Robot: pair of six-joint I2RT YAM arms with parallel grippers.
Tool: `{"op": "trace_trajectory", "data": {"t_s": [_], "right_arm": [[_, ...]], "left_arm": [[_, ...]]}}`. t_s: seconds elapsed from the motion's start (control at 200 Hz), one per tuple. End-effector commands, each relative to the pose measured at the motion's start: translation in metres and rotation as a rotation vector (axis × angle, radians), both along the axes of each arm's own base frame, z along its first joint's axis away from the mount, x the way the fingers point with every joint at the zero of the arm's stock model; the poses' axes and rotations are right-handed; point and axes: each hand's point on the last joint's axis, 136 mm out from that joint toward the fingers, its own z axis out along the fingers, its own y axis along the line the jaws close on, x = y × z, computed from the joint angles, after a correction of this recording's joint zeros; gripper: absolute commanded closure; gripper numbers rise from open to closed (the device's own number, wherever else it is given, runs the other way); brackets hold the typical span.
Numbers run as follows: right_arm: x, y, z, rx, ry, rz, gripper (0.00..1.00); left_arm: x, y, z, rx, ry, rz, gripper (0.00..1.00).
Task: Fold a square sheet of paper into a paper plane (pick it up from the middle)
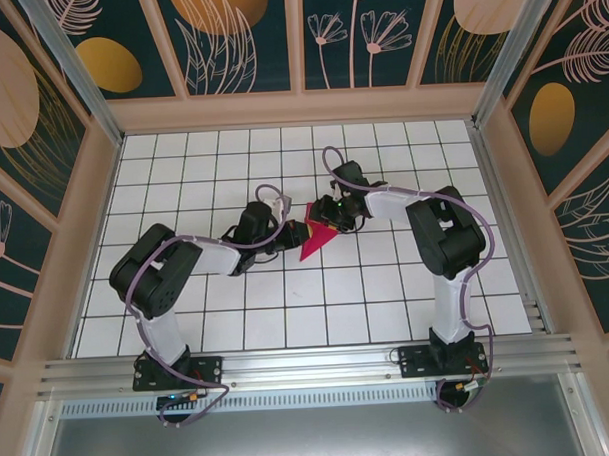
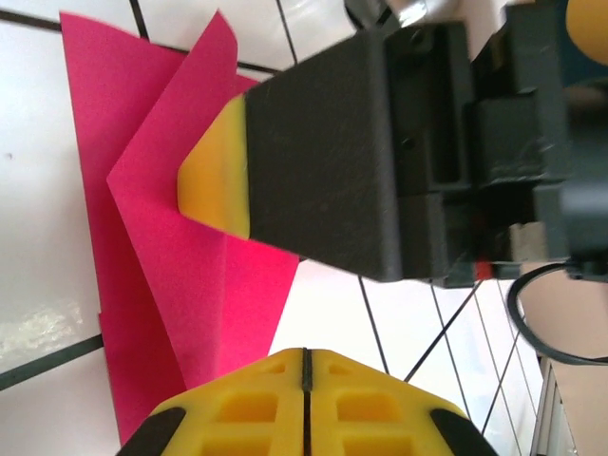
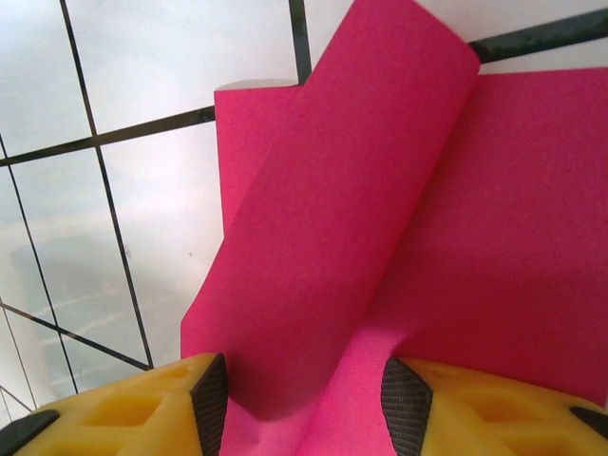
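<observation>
My left claw point(image 2: 306, 359) is clenched at the edge of the creased square sheet of paper point(image 1: 317, 241), mid-table. My right claw point(image 3: 304, 385) straddles a raised flap, seemingly loose. I should align the flap's edges, then press flat.

The left arm point(image 1: 156, 278) and the right arm point(image 1: 445, 233) are built from black joints and white shells, and a thin purple cable point(image 1: 326, 155) runs loosely along each one. Their fingers point(image 2: 275, 410) are yellow plastic (with square hollows) and carry black textured pads point(image 3: 211, 399).
</observation>
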Motion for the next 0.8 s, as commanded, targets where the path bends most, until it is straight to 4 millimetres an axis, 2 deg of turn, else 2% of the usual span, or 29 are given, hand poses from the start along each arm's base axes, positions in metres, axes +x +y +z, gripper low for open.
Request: {"op": "trace_trajectory", "data": {"t_s": [0.0,0.42,0.796], "right_arm": [[-0.042,-0.063,-0.101,-0.318,0.197,-0.079,0.46],[-0.044,-0.06,-0.099,-0.281,0.204,-0.081,0.46],[-0.045,-0.052,-0.09,-0.203,0.181,-0.037,0.44]], "left_arm": [[0.0,-0.006,-0.005,0.008,0.01,-0.033,0.92],[0.006,0.0,-0.032,0.1,0.055,0.002,0.96],[0.009,0.002,-0.038,0.116,0.066,0.023,0.96]]}}
